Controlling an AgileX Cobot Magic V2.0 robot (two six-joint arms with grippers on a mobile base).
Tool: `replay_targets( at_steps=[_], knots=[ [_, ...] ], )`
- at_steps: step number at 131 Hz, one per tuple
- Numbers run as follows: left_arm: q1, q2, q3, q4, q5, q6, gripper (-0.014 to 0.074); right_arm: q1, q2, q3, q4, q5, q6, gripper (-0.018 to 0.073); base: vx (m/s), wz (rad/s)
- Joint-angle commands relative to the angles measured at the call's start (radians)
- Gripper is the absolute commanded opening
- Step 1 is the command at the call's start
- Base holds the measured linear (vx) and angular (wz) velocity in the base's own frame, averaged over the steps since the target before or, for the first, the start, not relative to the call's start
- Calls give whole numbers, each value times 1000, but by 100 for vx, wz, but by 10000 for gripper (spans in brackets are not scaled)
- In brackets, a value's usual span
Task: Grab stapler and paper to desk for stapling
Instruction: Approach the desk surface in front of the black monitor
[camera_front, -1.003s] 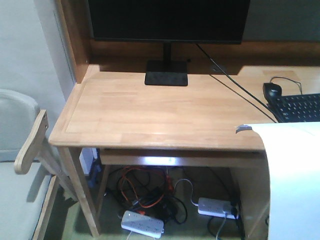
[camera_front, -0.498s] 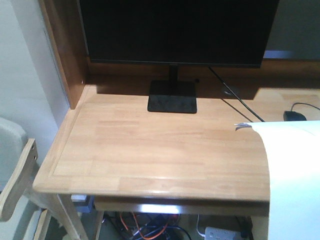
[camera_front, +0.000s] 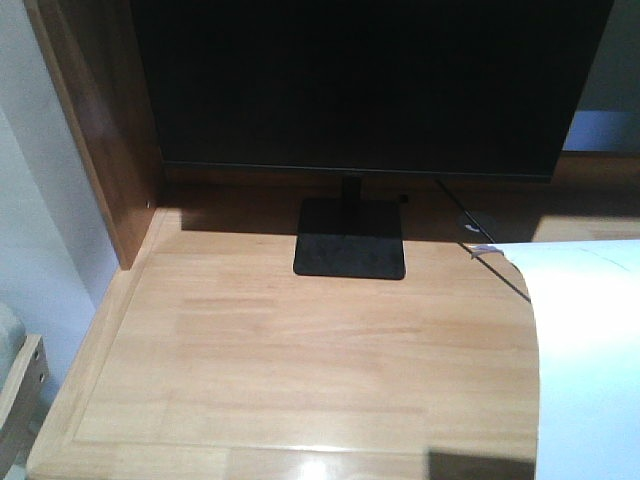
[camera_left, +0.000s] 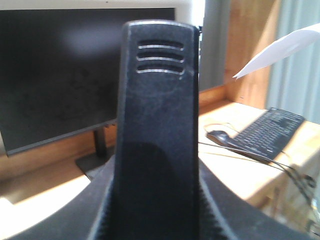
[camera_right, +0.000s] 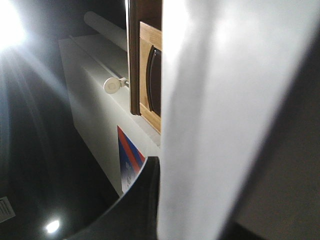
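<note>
The black stapler (camera_left: 156, 115) stands upright in the middle of the left wrist view, ridged end up. My left gripper (camera_left: 157, 205) is shut on its lower part, with grey fingers (camera_left: 97, 210) on either side. The white paper (camera_right: 225, 115) fills the right wrist view, and my right gripper (camera_right: 167, 210) is shut on it with a dark finger (camera_right: 142, 200) against its left face. In the front view the paper (camera_front: 590, 360) hangs curved over the right side of the light-wood desk (camera_front: 300, 350). Neither gripper shows in the front view.
A dark monitor (camera_front: 360, 80) on a black stand (camera_front: 350, 252) sits at the back of the desk. A brown side panel (camera_front: 95, 120) walls the left. A keyboard (camera_left: 272, 132), mouse (camera_left: 220, 136) and cables lie to the right. A chair arm (camera_front: 20, 390) shows at lower left.
The front view has closed in on the desk: the monitor looms larger, and the floor cables, keyboard and most of the chair have left the frame. The paper keeps its place at right.
</note>
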Motion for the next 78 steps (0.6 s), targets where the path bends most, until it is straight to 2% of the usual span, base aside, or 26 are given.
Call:
replay_targets(
  at_steps=[1, 78],
  knots=[
    [-3, 19, -24, -17, -118, 0, -6, -4, 13, -25, -3, -43, -9, -7, 20, 0],
    [-3, 19, -24, -17, -118, 0, -6, -4, 13, -25, -3, -43, -9, -7, 12, -2]
  ],
)
